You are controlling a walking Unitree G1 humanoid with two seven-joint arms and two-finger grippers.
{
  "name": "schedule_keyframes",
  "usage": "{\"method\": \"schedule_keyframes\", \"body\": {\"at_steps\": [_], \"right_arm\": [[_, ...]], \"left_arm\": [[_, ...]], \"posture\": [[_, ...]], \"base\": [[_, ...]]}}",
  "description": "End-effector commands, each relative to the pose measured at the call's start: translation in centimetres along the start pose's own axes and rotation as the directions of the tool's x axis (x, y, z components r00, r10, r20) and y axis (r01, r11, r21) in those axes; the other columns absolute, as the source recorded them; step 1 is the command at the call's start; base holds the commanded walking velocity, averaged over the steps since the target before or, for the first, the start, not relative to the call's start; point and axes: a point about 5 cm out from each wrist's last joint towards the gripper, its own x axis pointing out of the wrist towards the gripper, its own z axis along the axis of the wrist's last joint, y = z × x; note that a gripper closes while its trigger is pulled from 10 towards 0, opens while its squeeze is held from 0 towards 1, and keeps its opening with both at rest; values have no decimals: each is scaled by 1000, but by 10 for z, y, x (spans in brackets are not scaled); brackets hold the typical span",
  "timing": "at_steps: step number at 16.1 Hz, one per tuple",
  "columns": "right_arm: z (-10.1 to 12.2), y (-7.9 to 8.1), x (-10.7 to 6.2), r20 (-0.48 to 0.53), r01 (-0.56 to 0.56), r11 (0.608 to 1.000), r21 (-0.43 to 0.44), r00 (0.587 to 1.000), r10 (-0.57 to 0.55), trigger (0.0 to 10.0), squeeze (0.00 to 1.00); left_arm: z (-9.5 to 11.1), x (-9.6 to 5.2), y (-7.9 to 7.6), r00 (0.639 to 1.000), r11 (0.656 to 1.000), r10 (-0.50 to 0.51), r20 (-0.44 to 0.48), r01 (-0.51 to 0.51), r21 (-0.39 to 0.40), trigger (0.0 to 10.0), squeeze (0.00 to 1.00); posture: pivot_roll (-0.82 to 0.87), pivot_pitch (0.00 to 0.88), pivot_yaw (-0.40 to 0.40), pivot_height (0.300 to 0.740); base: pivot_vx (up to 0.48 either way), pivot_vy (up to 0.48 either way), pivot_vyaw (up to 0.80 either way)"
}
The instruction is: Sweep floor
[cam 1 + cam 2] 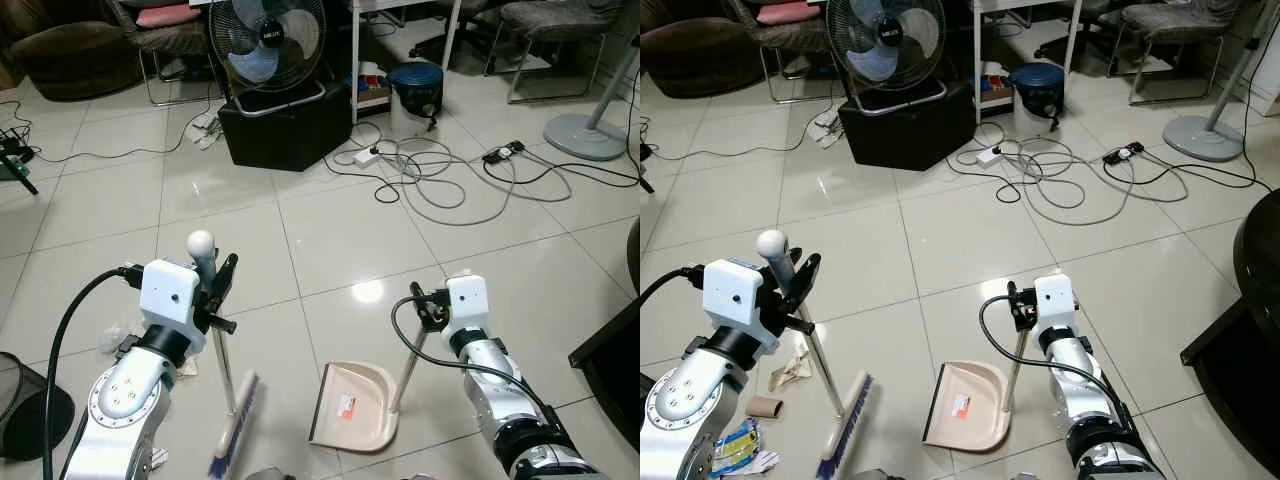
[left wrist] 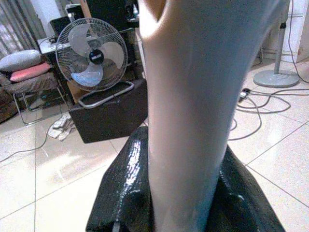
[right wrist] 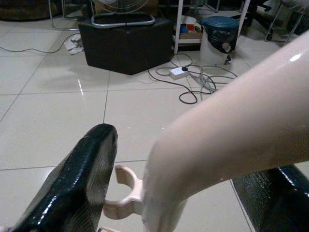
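Left claw [image 1: 798,283] clamped on broom [image 1: 845,425] handle; right claw [image 1: 1017,305] clamped on dustpan [image 1: 965,405] handle. Scraps [image 1: 790,372] on floor [image 1: 940,240] beside broom, unswept; dustpan empty. Sweeping barely begun.

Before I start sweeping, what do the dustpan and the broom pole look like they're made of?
The dustpan looks like moulded plastic: uniform beige, smooth, a soft sheen, a sticker inside. The broom pole looks like metal, thin and silvery with a bright shine, though chromed plastic is possible. Its top knob appears to be white plastic.

Glossy tiled floor [image 1: 330,240] carries dustpan [image 1: 352,408], cables [image 1: 430,175], paper scraps [image 1: 790,370].
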Motion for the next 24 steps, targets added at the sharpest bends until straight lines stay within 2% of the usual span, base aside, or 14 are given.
{"method": "schedule_keyframes", "body": {"at_steps": [1,11,14,15,20,21,23,24], "right_arm": [[0,2,1,2,-6,1000,-6,1000,6,2353,0],[0,1,2,4,-2,1000,-14,1000,2,1373,0],[0,1,2,1,1,1000,-16,1000,-1,549,0],[0,1,2,0,1,1000,-17,1000,-1,0,0],[-1,0,2,-7,17,1000,-5,1000,-17,0,0],[-1,-1,2,-6,26,1000,-3,1000,-26,0,0],[6,-17,3,27,156,987,38,987,-157,0,0],[8,-21,3,38,186,981,52,981,-188,0,0]], "left_arm": [[10,-1,3,999,1000,2,35,-3,26,10000,0],[11,-3,2,999,1000,2,40,-3,27,10000,0],[10,-3,2,999,1000,-5,39,3,31,10000,0],[10,-3,2,999,999,-6,39,5,32,10000,0],[9,-1,-2,999,1000,-13,41,12,28,10000,0],[8,0,-2,999,1000,-13,43,12,27,10000,0],[9,8,-4,998,1000,-6,66,5,20,10000,0],[9,12,-4,997,1000,-3,72,1,18,10000,0]], "posture": [[65,78,103,740],[72,73,97,740],[69,67,96,740],[69,67,96,740],[60,43,90,740],[58,41,89,740],[36,2,69,740],[22,0,60,740]], "base": [[0,0,0],[0,0,0],[0,0,0],[0,0,0],[0,0,0],[0,0,0],[0,0,0],[0,0,0]]}}
